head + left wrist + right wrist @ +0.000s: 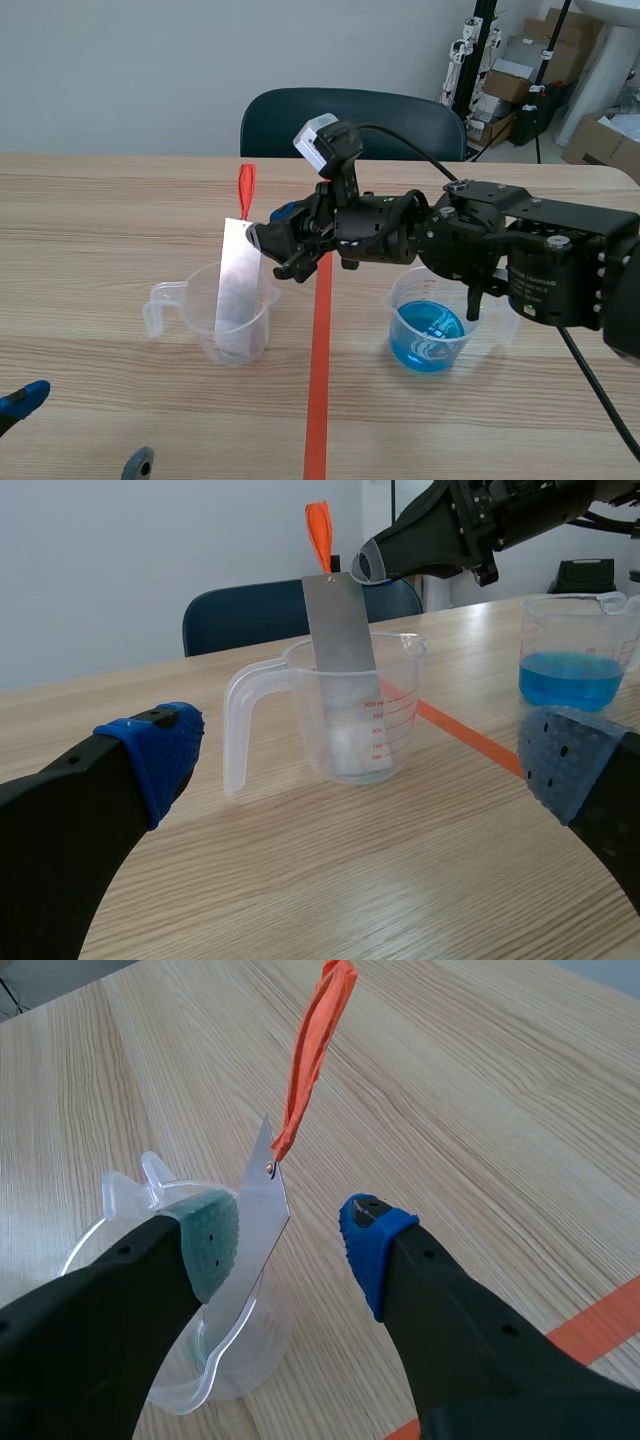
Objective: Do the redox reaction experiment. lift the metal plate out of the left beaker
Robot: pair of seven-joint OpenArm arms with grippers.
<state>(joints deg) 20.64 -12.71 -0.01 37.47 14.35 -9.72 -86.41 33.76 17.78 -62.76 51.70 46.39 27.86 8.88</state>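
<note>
The thin grey metal plate is leaning in the clear plastic beaker on the left of the wooden counter, with an orange strip tied at its top. The right fingers are standing open on either side of its upper part. The left fingers are hanging open, near left. We are judging the plate light, stiff and smooth, so a firm pinch on both flat faces near the top is looking best.

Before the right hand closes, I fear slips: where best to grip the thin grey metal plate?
Likely the top of the thin grey metal plate, below the orange tag, across its flat faces, from the right: only that stands above the clear beaker.
</note>
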